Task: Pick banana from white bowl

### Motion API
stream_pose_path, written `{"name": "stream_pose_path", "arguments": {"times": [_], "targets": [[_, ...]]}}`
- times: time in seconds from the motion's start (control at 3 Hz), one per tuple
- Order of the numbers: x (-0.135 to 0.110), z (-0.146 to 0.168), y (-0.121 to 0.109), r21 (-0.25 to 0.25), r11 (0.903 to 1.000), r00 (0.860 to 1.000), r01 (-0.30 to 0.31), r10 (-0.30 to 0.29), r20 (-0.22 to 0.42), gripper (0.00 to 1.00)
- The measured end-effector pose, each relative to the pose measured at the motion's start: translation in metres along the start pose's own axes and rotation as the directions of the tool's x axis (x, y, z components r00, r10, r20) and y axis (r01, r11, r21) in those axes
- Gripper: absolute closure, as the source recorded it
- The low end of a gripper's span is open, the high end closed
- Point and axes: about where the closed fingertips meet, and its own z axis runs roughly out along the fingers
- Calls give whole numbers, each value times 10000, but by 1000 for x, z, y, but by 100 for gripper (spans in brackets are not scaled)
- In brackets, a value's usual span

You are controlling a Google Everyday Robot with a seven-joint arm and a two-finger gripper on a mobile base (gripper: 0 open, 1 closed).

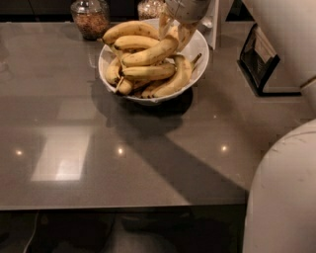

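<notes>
Bowl of bananas at the far edge of a grey glossy countertop point(98, 148), gripper at the pile.

Far-left corner area: glass jar point(90, 17) of brownish contents; a second jar point(149, 8) stands behind the bowl's rim. Far edge, centre: white bowl point(200, 63), heaped with about ten yellow bananas. The banana point(148, 54) lies across the top of the heap, right end raised. The gripper point(175, 34) reaches down from above the bowl's far side, its fingers narrowed onto that raised end. Right edge: black boxy object point(257, 64); near-right corner: white robot body point(284, 197).
</notes>
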Motion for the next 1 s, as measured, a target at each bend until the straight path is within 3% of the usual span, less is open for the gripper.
{"name": "stream_pose_path", "arguments": {"times": [0.33, 0.67, 1.0], "targets": [[-8, -23, 8, -16, 9986, 9985, -521, 521, 179, 100], [-14, -44, 22, 137, 9909, 9882, -1338, 1324, 767, 100], [-22, -65, 36, 572, 9703, 9574, -2353, 2212, 1855, 100]]}}
